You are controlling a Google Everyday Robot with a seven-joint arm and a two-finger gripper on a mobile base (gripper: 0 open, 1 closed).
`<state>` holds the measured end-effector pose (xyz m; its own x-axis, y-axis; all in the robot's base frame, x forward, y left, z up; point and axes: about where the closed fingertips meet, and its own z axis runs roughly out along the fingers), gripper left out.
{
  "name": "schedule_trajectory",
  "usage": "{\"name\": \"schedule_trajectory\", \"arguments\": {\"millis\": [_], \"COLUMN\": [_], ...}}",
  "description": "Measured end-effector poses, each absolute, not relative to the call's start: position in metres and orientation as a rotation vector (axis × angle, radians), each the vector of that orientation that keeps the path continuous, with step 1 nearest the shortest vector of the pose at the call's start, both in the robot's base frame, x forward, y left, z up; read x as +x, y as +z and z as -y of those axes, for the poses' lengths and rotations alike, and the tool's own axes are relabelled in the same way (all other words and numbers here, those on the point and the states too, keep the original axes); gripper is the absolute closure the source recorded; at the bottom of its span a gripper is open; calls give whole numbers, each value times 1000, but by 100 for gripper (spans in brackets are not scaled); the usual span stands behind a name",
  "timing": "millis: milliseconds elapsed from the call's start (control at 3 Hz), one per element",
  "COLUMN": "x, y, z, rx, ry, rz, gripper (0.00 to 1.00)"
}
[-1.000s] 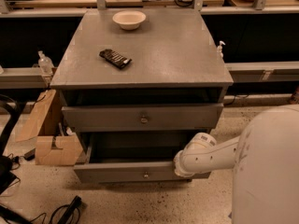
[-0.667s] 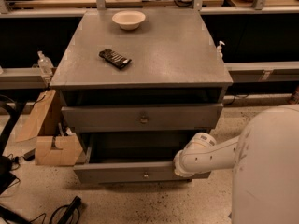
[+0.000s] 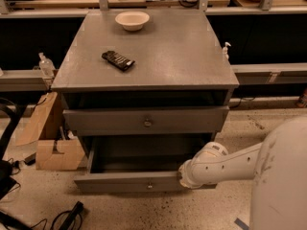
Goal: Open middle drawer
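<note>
Below the upper drawer (image 3: 105, 121), middle drawer (image 3: 120, 182) pulled well out, dark inside showing, round knob at front centre; gripper (image 3: 183, 178) at its front edge, right of the knob, open or clamped cannot be told; on the cabinet top (image 3: 182, 51), white bowl (image 3: 132, 20), dark flat object (image 3: 118, 60); cardboard box (image 3: 53, 152) on the floor, left.

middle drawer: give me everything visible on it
The middle drawer is grey and flat-fronted, with a small round metal knob at centre. It is pulled well out of the cabinet, level, its dark inside exposed; contents cannot be told. An upper drawer sits above it. The gripper is at its front's right end, seemingly touching.
</note>
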<state>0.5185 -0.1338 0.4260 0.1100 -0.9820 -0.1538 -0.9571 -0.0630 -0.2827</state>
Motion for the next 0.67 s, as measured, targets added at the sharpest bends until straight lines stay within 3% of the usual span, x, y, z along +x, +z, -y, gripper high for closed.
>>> {"name": "schedule_trajectory", "arguments": {"millis": [667], "x": [491], "y": [419], "z": [132], "rx": [-2109], "ry": [-53], "rz": [-1856], "gripper": [100]}}
